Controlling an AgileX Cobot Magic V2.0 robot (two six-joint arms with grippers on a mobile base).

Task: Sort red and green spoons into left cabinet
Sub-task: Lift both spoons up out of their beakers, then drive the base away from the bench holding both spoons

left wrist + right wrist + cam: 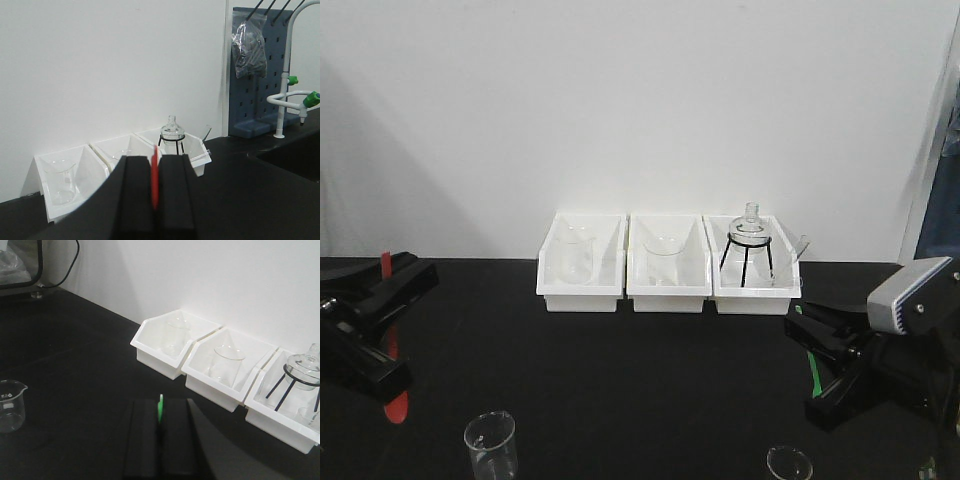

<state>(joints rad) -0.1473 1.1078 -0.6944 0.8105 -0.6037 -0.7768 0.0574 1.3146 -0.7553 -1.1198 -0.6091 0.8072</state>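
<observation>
The left hand is clamped on the red spoon and the right hand on the green spoon, both above the table; they look light, thin and slippery, so are probably best pinched mid-handle.

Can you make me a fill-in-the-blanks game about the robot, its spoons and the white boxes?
The left end effector is shut on the ___ spoon. The right end effector is shut on the ___ spoon. On the black table stand ___ white bins. Seen from the front, the glass flask is in the ___ bin. Missing words: red, green, three, right.
</observation>
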